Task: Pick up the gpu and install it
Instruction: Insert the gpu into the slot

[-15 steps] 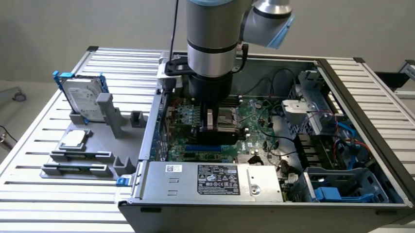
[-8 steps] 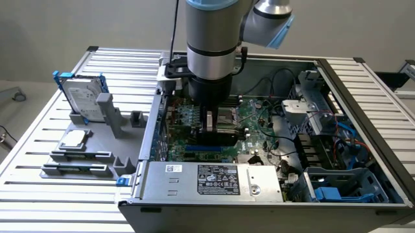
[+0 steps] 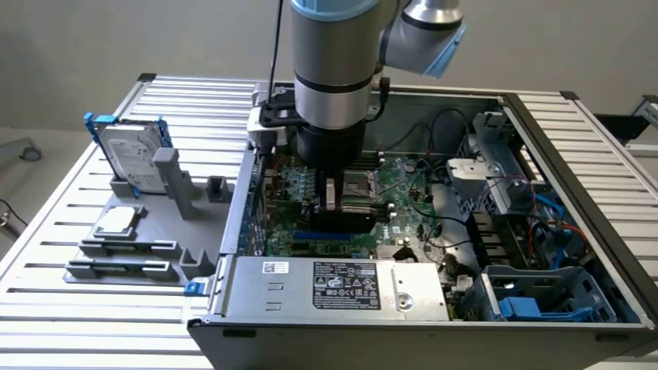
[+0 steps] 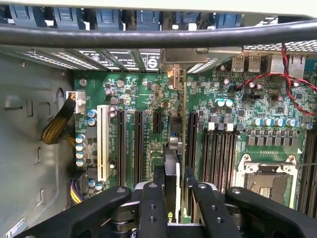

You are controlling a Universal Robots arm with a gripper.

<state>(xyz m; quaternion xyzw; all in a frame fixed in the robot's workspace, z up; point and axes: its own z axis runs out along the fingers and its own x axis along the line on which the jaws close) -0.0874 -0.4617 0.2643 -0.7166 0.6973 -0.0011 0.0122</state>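
Jaws: closed on the gpu (image 4: pixel 184 130), which stands edge-on between them, as the wrist view shows.
Gpu position: inside the case (image 3: pixel 575 154), low over the motherboard (image 4: pixel 148 94), in line with the black slots (image 4: pixel 138 144). Its metal bracket end points at the case wall at the exterior view's left. Whether its edge has entered a slot cannot be told.
Risk, misalignment: likely if the card edge sits beside the slot rather than over it. Downward force would then land on the board or on a neighbouring slot.
Risk, tilt: a card leaning in the jaws may seat at one end only and jam.
Risk, bracket: the bracket may catch on the left case wall and stop the card short.
Risk, cables: red wires (image 4: pixel 292 94) lie near the socket (image 4: pixel 262 181), well apart from the card, so snagging looks unlikely.
Container, case: holds the motherboard, a power supply (image 3: pixel 340 285) at the near side and a blue drive cage (image 3: pixel 535 297) at the exterior view's right.
Container, holder (image 3: pixel 134 254): stands on the tabletop (image 3: pixel 62 308) at the exterior view's left. It carries a hard drive (image 3: pixel 132 154) upright at the far end and a chip (image 3: pixel 115 220) lying flat nearer.
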